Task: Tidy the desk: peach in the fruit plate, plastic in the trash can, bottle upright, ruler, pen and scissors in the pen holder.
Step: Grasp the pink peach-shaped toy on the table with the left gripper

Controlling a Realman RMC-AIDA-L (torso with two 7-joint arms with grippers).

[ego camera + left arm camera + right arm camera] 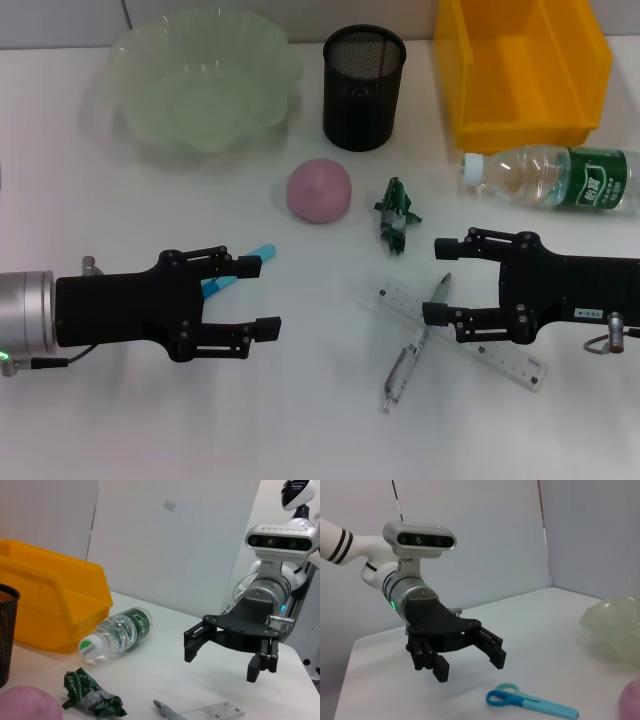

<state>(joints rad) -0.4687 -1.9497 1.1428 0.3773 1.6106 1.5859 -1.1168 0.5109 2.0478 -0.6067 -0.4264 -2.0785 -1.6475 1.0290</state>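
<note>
Nothing sorted yet, by the look of it; left gripper (pixel 262 296) hovers over the scissors (pixel 240 268), jaws wide and empty, and next is likely to move toward the peach; right gripper (pixel 439 279), also wide and empty, hangs over ruler (pixel 470 336) and pen (pixel 412 352); mid-desk lie peach (pixel 320 190) and plastic (pixel 397 215); bottle (pixel 550 178) on its side, right, green label unreadable; far: plate (pixel 205 78), holder (pixel 364 87), bin (pixel 524 68).

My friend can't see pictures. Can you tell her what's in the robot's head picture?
Two open black grippers, left and right, hover over a white desk. Between them lie a pink peach, a green wrapper, blue scissors under the left gripper, and a pen crossing a ruler. Behind are a green plate, mesh holder, yellow bin and a lying bottle.
</note>
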